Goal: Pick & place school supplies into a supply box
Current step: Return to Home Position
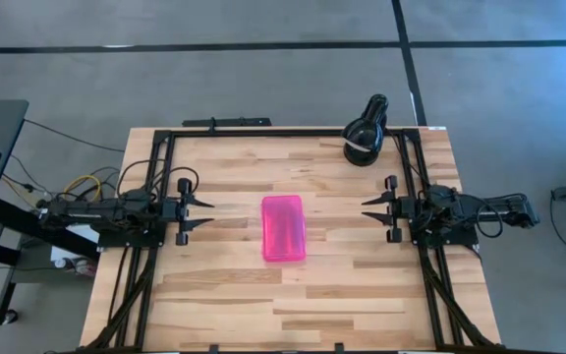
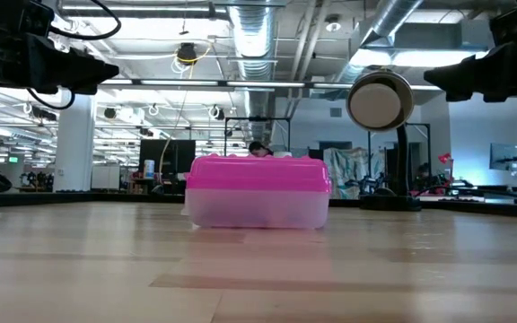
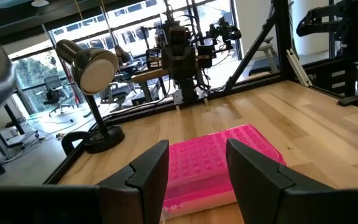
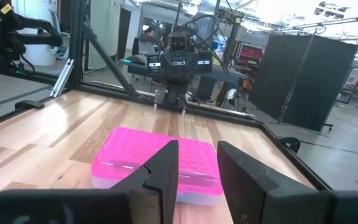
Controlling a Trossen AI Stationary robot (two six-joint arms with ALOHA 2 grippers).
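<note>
Holding the left gripper [image 1: 210,213] open and empty over the left side of the table [image 1: 224,285], and the right gripper [image 1: 366,212] likewise parted and empty over the right, both raised off the wood. Finding the supply box [image 1: 284,227] lying shut at mid-table, pink lid up, with no pens or pencils showing outside it. Judging little left to go wrong: risking only a low sweep of either arm nudging the box, or the right arm brushing the black lamp [image 1: 367,133] at the far right corner. Leaving the box between the two grippers, well apart from each and touching neither.
</note>
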